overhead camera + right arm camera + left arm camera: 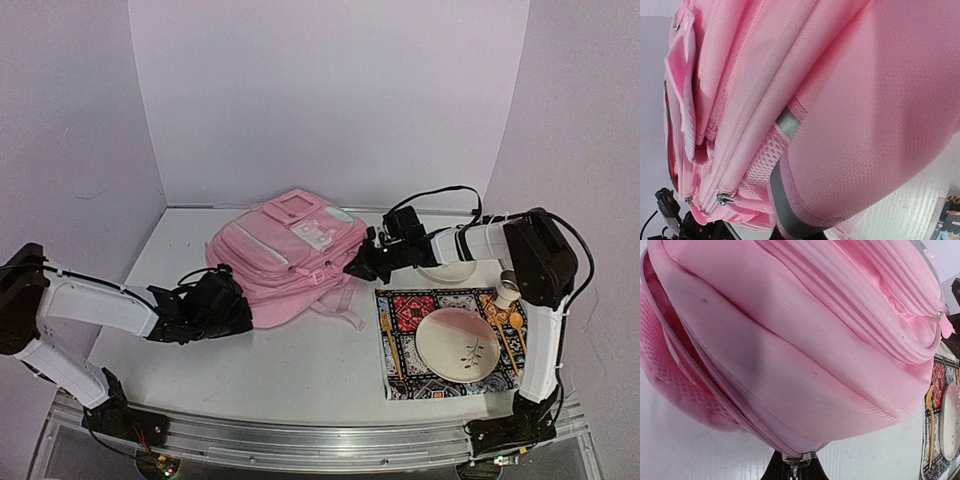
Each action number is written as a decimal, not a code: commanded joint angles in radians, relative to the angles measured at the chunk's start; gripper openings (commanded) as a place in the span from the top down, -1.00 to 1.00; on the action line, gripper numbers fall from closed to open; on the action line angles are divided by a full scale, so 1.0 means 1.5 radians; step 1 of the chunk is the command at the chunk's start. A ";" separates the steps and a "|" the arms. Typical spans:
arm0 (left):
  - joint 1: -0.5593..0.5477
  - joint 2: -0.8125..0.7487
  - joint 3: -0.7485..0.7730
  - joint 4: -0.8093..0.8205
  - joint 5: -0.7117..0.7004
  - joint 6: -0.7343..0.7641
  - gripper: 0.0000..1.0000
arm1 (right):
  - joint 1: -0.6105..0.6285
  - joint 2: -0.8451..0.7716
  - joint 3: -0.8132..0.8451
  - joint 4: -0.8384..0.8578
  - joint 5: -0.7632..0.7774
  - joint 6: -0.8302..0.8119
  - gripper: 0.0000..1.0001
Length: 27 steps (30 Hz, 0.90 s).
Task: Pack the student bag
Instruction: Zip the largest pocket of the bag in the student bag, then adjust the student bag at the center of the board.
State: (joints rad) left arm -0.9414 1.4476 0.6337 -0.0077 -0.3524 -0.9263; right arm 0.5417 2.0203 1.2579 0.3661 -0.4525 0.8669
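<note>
two robot arms reached in over a white table from either side of a pink backpack. on the left, the left tool pressed against the bag's near left corner; its wrist view showed the jaws fully closed, apparently pinching the zip seam where the fabric drew down to a point. in the middle, the student bag lay flat near the back of the table, front pockets up, straps trailing toward the right. it looked soft and floppy, fairly light, and likely to sag or fold if lifted by one spot; seams, zip edges and straps seemed the surest places to hold. on the right, the right tool touched the bag's right edge, jaws closed; whether any fabric was caught between them could not be told. further right, just beside the bag, a patterned mat carried a plate.
</note>
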 commanded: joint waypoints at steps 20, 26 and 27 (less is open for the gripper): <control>-0.003 0.184 0.278 -0.037 0.292 0.140 1.00 | 0.060 -0.139 -0.134 0.052 0.096 0.108 -0.24; -0.013 0.229 0.329 -0.038 0.323 0.172 1.00 | 0.112 -0.112 -0.154 0.112 0.114 0.188 -0.23; -0.014 0.235 0.333 -0.038 0.326 0.175 1.00 | 0.116 -0.103 -0.150 0.117 0.114 0.194 -0.22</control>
State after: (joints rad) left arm -0.9483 1.7790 1.0540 -0.1094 0.0677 -0.7208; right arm 0.6978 1.8354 1.0299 0.4542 -0.3101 1.0585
